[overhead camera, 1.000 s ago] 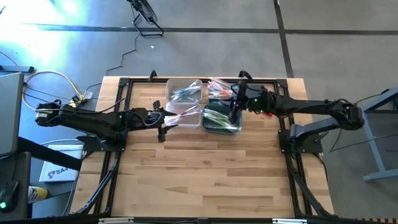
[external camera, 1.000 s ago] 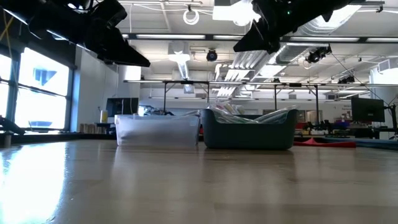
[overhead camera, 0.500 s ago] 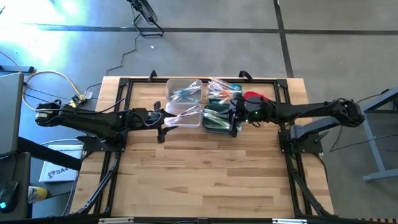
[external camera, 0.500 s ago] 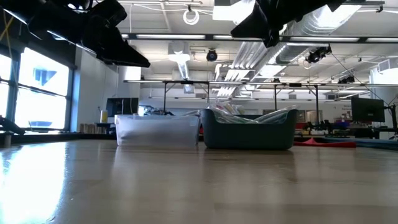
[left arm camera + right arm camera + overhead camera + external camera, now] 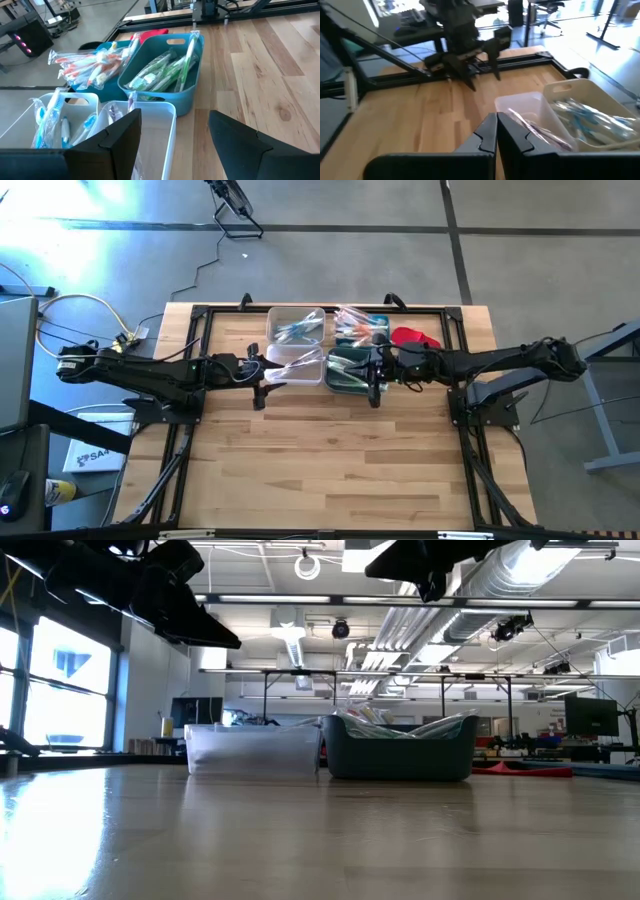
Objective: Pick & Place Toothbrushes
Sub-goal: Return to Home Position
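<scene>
Four bins stand in a square at the table's far middle. Green toothbrushes (image 5: 160, 75) lie in the near teal bin (image 5: 350, 370). Orange ones (image 5: 90, 67) fill the far teal bin (image 5: 360, 325), and blue ones (image 5: 590, 120) the far clear bin (image 5: 297, 325). The near clear bin (image 5: 297, 367) holds a few clear-pink ones (image 5: 535, 130). My right gripper (image 5: 496, 132) is shut and empty, hanging high over the near teal bin's near rim (image 5: 375, 387). My left gripper (image 5: 175, 145) is open and hovers just left of the near clear bin (image 5: 262, 375).
A red cloth-like piece (image 5: 415, 337) lies on the table right of the far teal bin. A black frame (image 5: 200, 315) runs around the table's edges. Bare wood (image 5: 320, 450) spreads across the whole near half of the table.
My right gripper has drawn back from over the teal bins toward the table's near edge and risen, staying shut. The red piece, earlier covered by the arm, now shows. The bins and toothbrushes have kept their places.
</scene>
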`<state>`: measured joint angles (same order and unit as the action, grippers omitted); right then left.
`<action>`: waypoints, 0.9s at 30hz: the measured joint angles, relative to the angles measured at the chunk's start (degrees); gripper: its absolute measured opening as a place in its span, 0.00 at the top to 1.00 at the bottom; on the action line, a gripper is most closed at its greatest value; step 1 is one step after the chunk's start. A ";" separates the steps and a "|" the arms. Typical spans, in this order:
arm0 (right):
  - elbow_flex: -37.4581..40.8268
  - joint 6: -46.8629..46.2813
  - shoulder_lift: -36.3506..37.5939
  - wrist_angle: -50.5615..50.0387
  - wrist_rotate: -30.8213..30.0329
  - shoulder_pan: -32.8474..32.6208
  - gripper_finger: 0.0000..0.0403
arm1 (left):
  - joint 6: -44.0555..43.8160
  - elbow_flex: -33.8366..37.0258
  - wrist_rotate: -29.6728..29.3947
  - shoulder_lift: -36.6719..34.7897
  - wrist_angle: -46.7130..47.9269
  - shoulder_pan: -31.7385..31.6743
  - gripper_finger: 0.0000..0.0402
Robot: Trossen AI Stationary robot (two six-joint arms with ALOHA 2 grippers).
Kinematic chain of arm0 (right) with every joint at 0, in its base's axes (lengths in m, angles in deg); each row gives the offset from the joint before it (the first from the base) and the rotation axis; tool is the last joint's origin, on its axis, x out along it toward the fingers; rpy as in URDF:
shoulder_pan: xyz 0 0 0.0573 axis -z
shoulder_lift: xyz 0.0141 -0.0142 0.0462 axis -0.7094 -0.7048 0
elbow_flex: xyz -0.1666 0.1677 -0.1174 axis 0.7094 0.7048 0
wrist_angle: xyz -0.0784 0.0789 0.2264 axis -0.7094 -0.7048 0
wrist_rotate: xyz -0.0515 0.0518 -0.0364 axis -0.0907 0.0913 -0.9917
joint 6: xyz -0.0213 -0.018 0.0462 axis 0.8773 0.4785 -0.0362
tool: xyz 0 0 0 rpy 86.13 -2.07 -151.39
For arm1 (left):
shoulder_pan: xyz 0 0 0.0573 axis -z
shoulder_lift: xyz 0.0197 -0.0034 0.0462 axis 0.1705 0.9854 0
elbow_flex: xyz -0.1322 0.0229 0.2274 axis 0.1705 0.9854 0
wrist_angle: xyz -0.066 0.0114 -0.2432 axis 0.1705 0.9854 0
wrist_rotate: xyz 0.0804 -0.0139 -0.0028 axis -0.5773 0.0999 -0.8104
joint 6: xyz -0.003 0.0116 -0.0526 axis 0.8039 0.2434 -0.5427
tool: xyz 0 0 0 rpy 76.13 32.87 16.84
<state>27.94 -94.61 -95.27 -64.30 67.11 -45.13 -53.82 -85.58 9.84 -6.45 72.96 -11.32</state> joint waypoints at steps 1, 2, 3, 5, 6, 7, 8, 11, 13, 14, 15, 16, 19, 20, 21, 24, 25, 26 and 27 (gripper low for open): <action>0.00 -0.06 -0.04 -0.06 -0.84 0.00 0.99 | 0.00 0.00 0.01 0.00 -0.01 0.00 0.44; 0.00 -0.07 -0.11 -0.09 -1.52 0.02 0.99 | 0.00 0.00 0.01 0.00 -0.02 0.00 0.44; 0.00 -0.06 -0.13 -0.09 -2.13 0.02 0.99 | -0.01 0.00 0.01 0.00 -0.02 0.00 0.44; 0.00 -0.02 -0.13 -0.04 -3.33 0.02 0.99 | -0.02 0.00 0.06 0.00 -0.05 0.00 0.44; 0.00 0.00 -0.13 -0.04 -3.93 0.04 0.99 | 0.00 0.00 0.06 0.00 -0.04 0.00 0.44; 0.00 0.04 -0.13 -0.05 -4.35 0.04 0.99 | -0.02 0.00 0.07 0.00 -0.07 0.00 0.44; 0.00 0.07 -0.13 -0.07 -4.46 0.04 0.99 | -0.02 0.00 0.07 0.00 -0.21 0.00 0.44; 0.00 0.07 -0.13 -0.06 -4.47 0.04 0.99 | -0.02 0.00 0.10 0.00 -0.87 0.00 0.44; 0.00 0.07 -0.13 -0.06 -4.45 0.04 0.99 | -0.04 0.00 0.10 0.00 -0.81 0.00 0.44; 0.00 0.07 -0.13 -0.09 -4.45 0.04 0.99 | -0.05 0.00 0.10 0.00 -0.81 0.00 0.44; 0.00 0.07 -0.13 -0.09 -4.45 0.04 0.99 | -0.12 0.00 0.10 0.00 -0.81 0.00 0.44; 0.00 0.07 -0.13 -0.08 -4.45 0.04 0.99 | -0.49 0.00 0.12 0.00 -0.84 0.00 0.44; 0.00 0.07 -0.13 -0.09 -3.91 0.04 0.99 | -4.03 0.04 0.17 0.00 -2.98 0.00 0.44; 0.00 0.07 -0.13 -0.09 -3.88 0.04 0.99 | -5.32 0.04 0.22 -0.04 -3.56 0.00 0.44; 0.00 0.07 -0.13 -0.11 -3.85 0.04 0.99 | -5.99 0.04 0.59 -0.04 -3.65 0.00 0.44; 0.00 0.07 -0.13 -0.09 -3.80 0.04 0.99 | -5.76 0.04 1.72 -0.02 -2.97 0.00 0.46; 0.00 0.07 -0.13 -0.09 -3.79 0.04 0.99 | -5.69 0.04 1.74 -0.02 -2.91 0.02 0.48; 0.00 0.07 -0.13 -0.11 -3.79 0.04 0.99 | -5.77 0.04 1.74 -0.02 -2.81 0.02 0.51; 0.00 0.07 -0.13 -0.11 -3.79 0.04 0.99 | -5.83 0.04 1.76 -0.02 -2.78 0.02 0.54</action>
<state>27.94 -94.54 -95.40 -64.40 63.32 -45.09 -59.65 -85.53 11.59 -6.47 70.18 -11.29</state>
